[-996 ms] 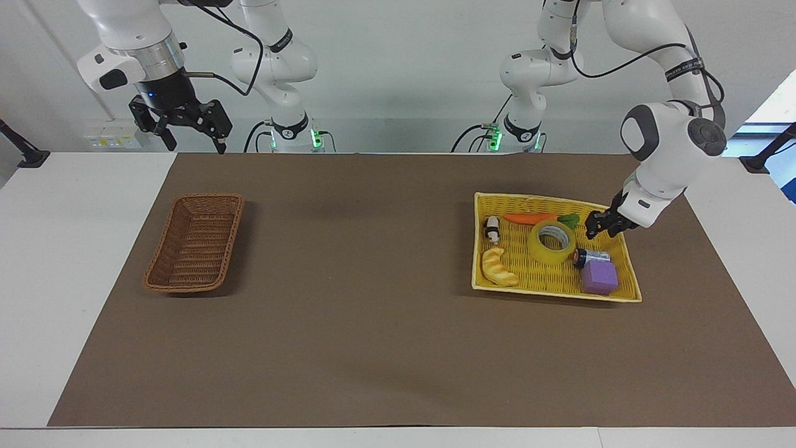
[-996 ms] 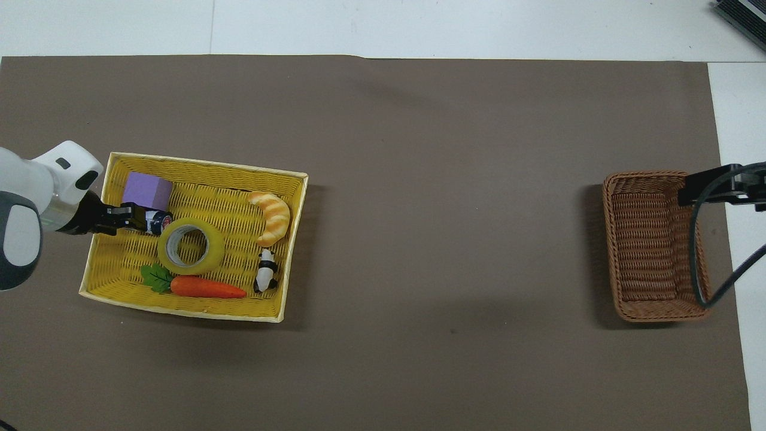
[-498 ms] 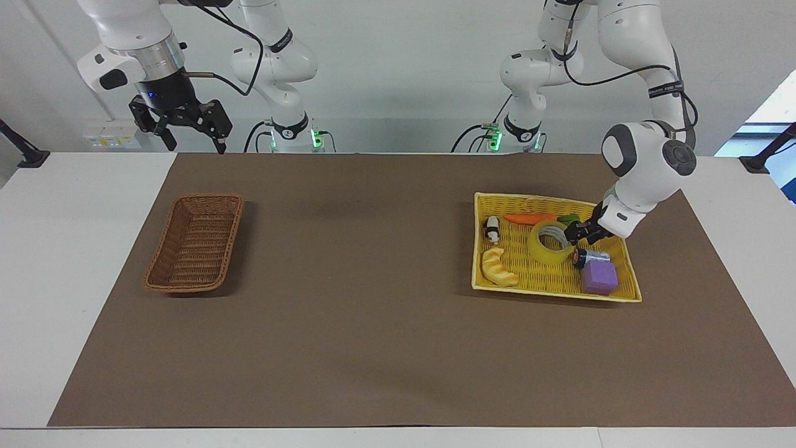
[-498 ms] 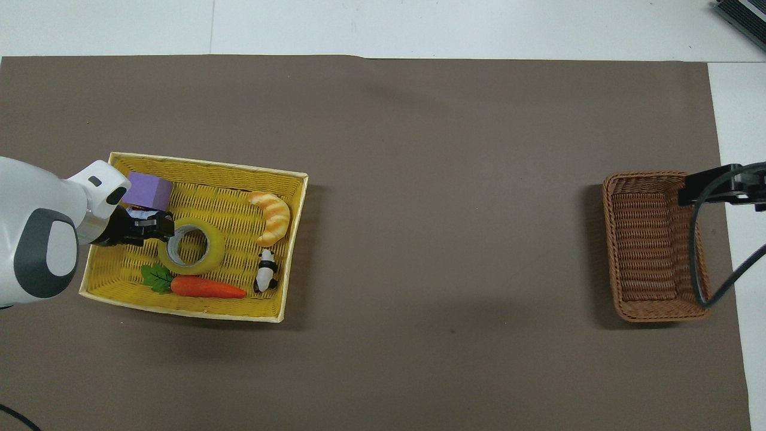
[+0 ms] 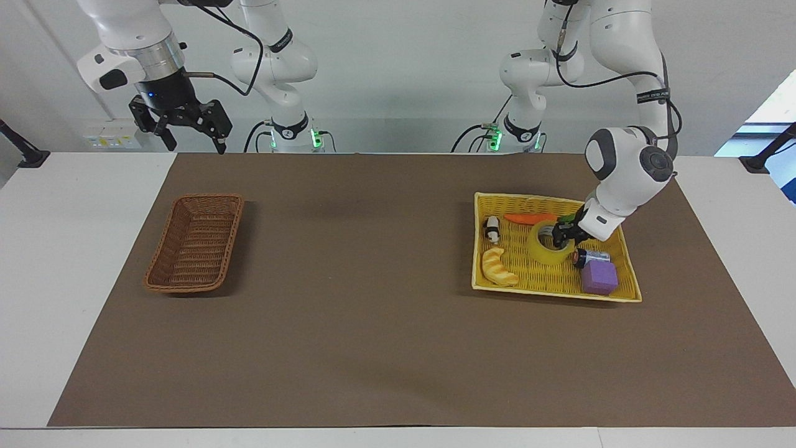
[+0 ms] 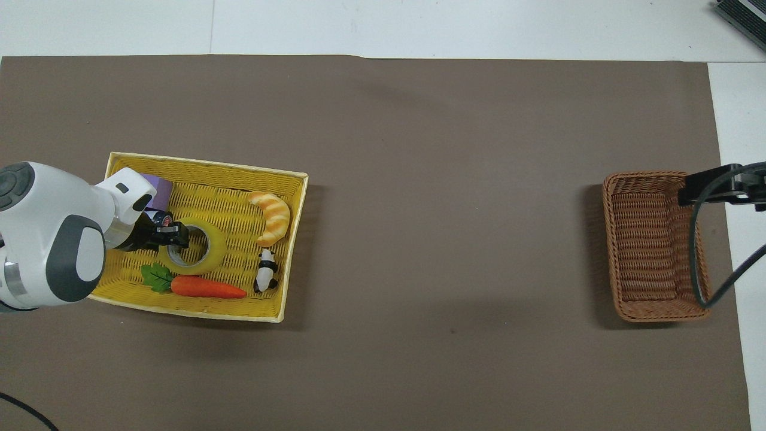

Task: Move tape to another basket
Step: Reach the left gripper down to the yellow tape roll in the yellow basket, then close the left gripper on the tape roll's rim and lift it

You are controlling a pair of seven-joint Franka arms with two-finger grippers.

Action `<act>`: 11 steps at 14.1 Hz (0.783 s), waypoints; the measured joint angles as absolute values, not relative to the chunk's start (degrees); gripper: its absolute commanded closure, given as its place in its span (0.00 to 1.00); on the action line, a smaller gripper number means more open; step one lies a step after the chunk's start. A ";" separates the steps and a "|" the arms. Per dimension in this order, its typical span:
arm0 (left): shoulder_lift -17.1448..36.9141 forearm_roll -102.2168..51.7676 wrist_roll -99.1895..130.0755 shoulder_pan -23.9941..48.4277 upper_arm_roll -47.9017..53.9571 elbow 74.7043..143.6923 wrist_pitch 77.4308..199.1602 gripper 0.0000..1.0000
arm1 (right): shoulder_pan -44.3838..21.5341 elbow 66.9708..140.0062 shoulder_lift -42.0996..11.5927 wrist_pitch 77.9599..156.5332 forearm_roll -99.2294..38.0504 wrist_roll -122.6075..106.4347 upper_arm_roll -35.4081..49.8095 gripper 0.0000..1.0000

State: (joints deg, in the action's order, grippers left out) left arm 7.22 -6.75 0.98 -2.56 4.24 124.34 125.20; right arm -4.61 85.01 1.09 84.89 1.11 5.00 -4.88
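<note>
The bench (image 5: 37,261) carries a brown mat (image 5: 373,348) that spans nearly its whole top. On it, toward the left arm's end, sits the yellow basket (image 5: 550,289), a wide shallow tray crowded with small things; toward the right arm's end lies the brown basket (image 5: 194,244), narrow and bare inside, well apart from the first, probably the place the roll should go.

The left tool (image 5: 560,237) hangs low inside the yellow basket, at the tape's (image 5: 547,252) rim at about three o'clock in the facing view, pointing nearly straight down so one finger can likely go into the core. Whether its fingers are apart or already pinching the wall I cannot tell. The right tool (image 5: 186,132) waits high at its own end, fingers spread.

The tape lies flat, hole upward, mid-basket. Around it: a purple block (image 5: 599,277) at five o'clock, a croissant (image 5: 498,267) at eight, a carrot (image 5: 528,218) at twelve, a battery (image 5: 591,256) just beside it, and a little panda (image 5: 492,229) at ten.
</note>
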 measured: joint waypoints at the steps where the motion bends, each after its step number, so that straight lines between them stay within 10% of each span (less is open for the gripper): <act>1: 7.18 -6.75 0.98 -2.61 4.11 124.05 125.08 0.40 | -4.61 85.01 1.09 84.89 1.11 5.00 -4.88 0.00; 11: 6.07 -6.79 1.13 -4.20 3.95 123.73 121.23 0.40 | -4.61 85.01 1.09 84.89 1.11 5.00 -4.88 0.00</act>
